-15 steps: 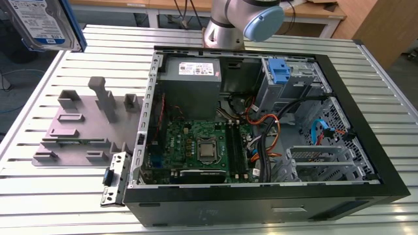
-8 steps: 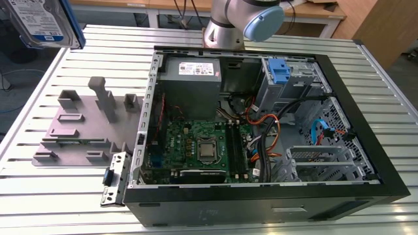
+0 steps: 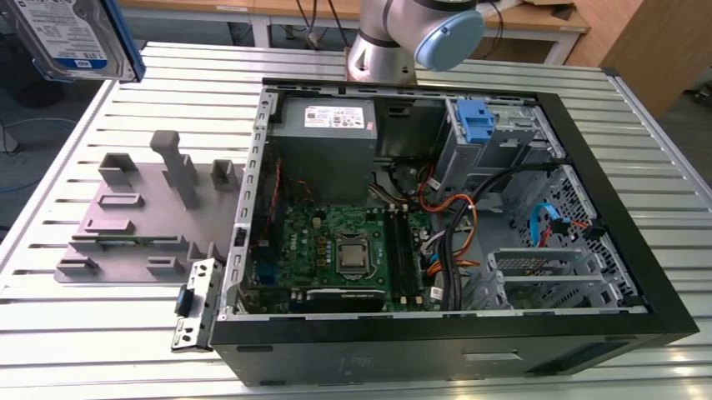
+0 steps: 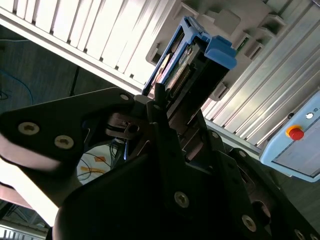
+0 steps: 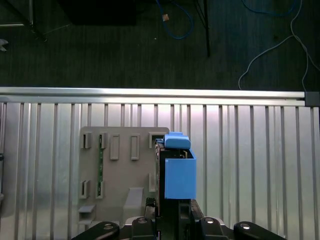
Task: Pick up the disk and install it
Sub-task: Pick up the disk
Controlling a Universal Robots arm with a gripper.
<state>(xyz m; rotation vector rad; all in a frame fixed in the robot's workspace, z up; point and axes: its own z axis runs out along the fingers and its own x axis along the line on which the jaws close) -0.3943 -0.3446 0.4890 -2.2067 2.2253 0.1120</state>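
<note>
Claw: the claw [image 5: 172, 214] is clamped on one end of the disk [image 5: 177, 175], as both wrist views show.
Disk: in the air at the exterior view's far left, over the grey holder [image 3: 122, 225] and well apart from the open computer case [image 3: 445, 333].
Risk: gripped at one end only, it may tilt or slip. If tilted, it could snag the cables [image 3: 489, 187] in the case.

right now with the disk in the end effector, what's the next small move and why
Probably a short carry toward the exterior view's right, toward the open computer case. The end effector is shut on the disk, which hangs clear of the grey fixture at the exterior view's upper left, not over the case yet.
</note>
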